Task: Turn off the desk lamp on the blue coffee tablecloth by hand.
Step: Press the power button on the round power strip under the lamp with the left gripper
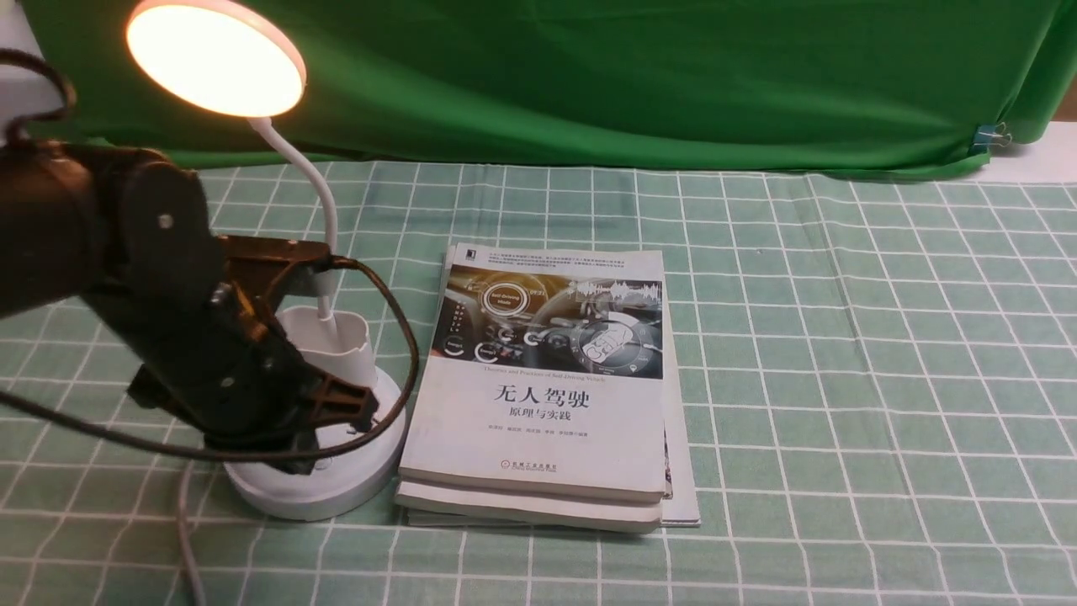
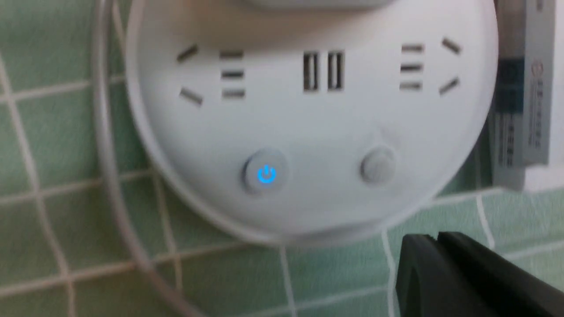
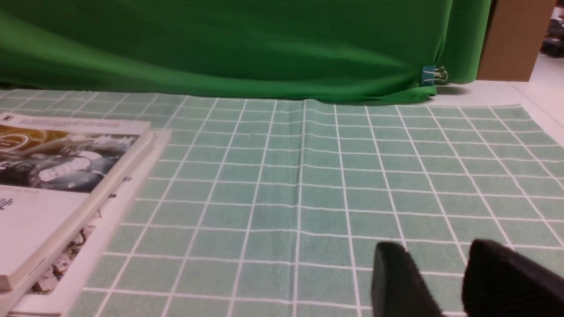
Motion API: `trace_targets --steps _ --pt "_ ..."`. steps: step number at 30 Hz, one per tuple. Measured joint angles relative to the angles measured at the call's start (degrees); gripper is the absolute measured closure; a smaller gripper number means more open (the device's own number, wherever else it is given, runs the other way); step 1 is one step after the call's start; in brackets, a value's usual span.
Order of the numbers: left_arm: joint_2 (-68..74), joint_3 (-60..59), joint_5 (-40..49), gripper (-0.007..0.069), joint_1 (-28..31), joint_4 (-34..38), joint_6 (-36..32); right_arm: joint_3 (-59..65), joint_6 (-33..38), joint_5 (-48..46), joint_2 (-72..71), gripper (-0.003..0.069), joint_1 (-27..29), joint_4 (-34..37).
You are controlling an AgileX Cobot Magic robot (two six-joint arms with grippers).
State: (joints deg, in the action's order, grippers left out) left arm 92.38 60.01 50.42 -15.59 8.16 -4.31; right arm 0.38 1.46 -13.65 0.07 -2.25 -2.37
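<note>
Tablecloth point(image 1: 841, 337) covers the desk. The desk lamp point(image 1: 336, 492) stands lit at its left, touching the books point(image 1: 538, 404). Its broad base looks heavy and rigid, so I judge no grip is needed: the clenched left pincer point(image 2: 437, 241) should lightly press the glowing power button point(image 2: 266, 174). The right pincer point(image 3: 436, 257) rests released.

The table was covered by the blue coffee tablecloth point(image 1: 841, 337), a pale mint cloth gridded in white and marked by fold lines. The desk lamp point(image 1: 336, 497) was set on it at the near left by its round base. A stack of books point(image 1: 547, 404) was laid just beside the base, on its right; whether they touched could not be told. A white cord point(image 1: 187, 547) was trailed over the cloth toward the near edge. A strip of bare white table point(image 1: 1039, 156) was left showing at the far right.
</note>
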Motion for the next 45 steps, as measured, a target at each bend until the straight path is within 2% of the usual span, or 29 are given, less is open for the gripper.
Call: trace_targets --steps 25,45 --pt "8.79 3.55 -0.28 0.0602 -0.45 -2.13 0.00 0.00 0.00 0.00 0.00 0.0417 0.00 0.00" --pt "2.98 3.08 0.39 0.0602 -0.45 -2.34 0.00 0.00 0.00 0.00 0.00 0.0417 0.00 0.00"
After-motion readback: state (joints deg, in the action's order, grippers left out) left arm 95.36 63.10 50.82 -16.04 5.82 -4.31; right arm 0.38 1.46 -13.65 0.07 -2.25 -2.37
